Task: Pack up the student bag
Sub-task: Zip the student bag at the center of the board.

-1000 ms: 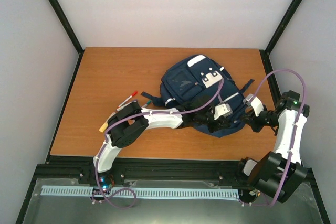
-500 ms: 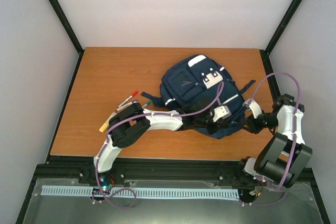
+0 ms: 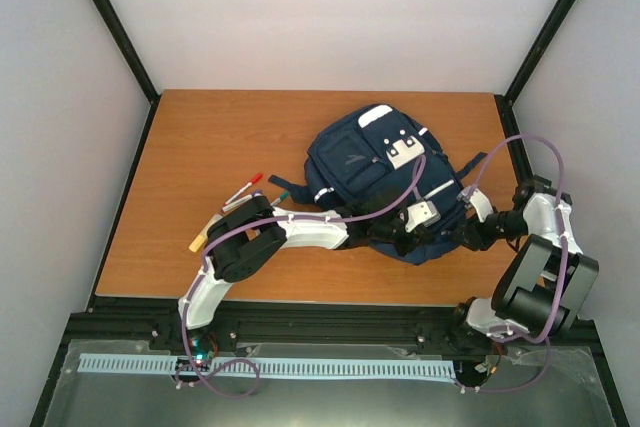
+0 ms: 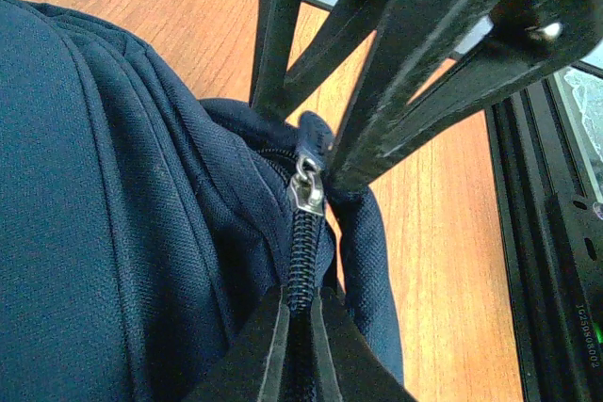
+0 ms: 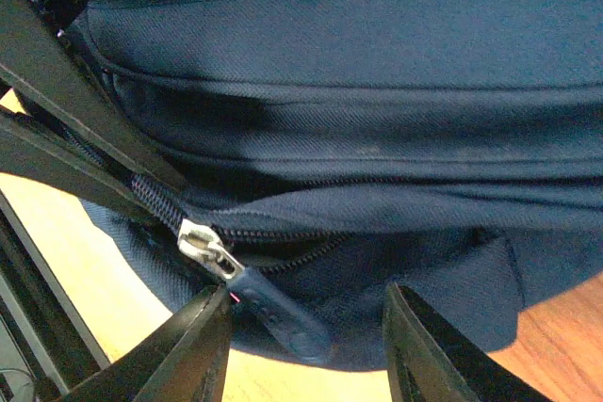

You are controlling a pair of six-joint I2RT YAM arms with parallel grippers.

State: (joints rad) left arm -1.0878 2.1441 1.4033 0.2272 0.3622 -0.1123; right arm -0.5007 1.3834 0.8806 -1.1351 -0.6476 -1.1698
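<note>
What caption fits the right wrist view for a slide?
Right gripper open, fingers either side of the zipper pull on the navy backpack.

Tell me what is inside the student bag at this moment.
Nothing of the interior shows. The wrist views show only navy fabric of the student bag, its zipper teeth and silver slider. Any contents are hidden by the fabric.

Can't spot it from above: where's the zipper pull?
Right wrist view, lower left: the zipper pull sits at the edge of the bag, inside the open right claw.
</note>
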